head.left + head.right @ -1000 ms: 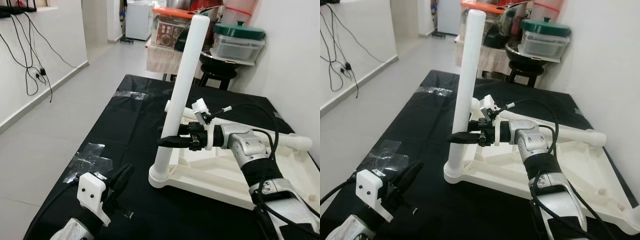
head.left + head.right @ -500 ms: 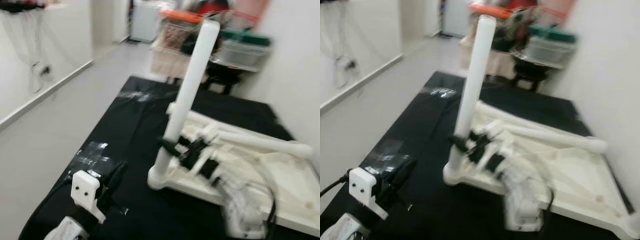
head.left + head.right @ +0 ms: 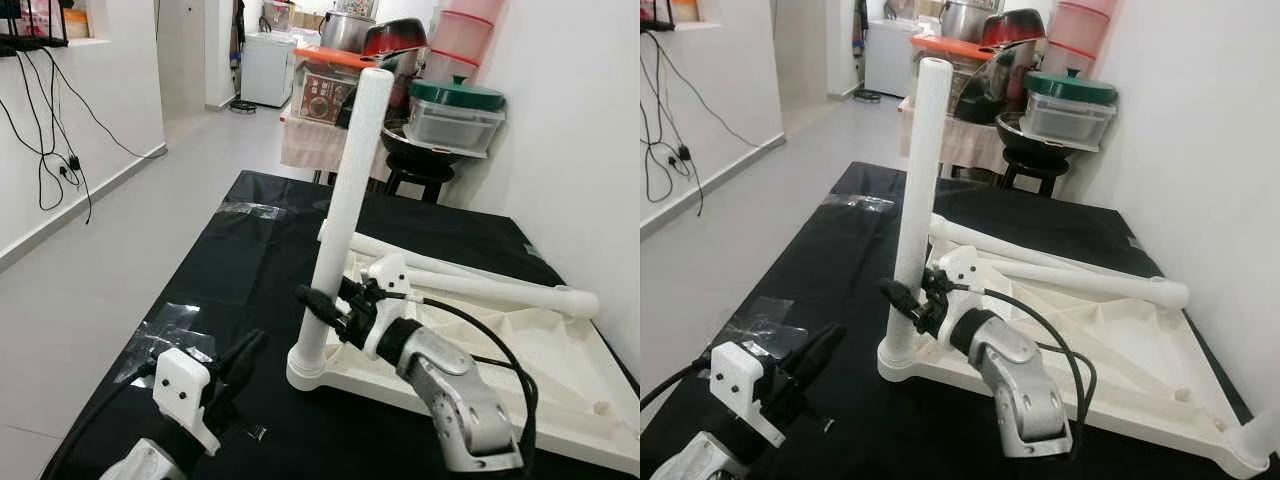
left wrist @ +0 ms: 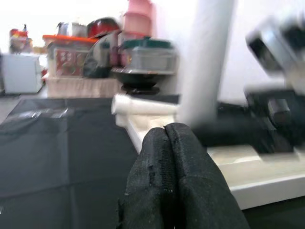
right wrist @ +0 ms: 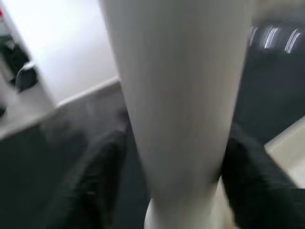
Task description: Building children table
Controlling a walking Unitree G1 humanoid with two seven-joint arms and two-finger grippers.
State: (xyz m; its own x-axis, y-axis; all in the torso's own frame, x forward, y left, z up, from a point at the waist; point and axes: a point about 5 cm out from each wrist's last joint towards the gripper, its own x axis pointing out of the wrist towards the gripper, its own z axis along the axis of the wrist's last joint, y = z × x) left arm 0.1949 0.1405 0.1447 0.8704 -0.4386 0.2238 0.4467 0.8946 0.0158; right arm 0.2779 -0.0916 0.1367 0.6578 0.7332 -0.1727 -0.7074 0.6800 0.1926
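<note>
Two fingers (image 5: 248, 176) blurrily flank leg (image 3: 345, 200).

Both head cams are looking forward and down over the black-covered table (image 3: 250, 250), with the room's shelves of containers (image 3: 460, 100) sitting up at 12 o'clock. They're sharing basically the same scene, the right eye just sitting a bit to the side, so the upright white leg (image 3: 915, 200) is landing further toward 9 o'clock in it. The left wrist cam is sitting low near the tabletop, peering along its own pressed-together fingers (image 4: 176, 167) toward the same leg (image 4: 202, 62) and the containers behind. The right wrist cam is sitting super close to the leg (image 5: 176, 95), blurry, with one dark finger at 3 and one at 9 o'clock.
</note>
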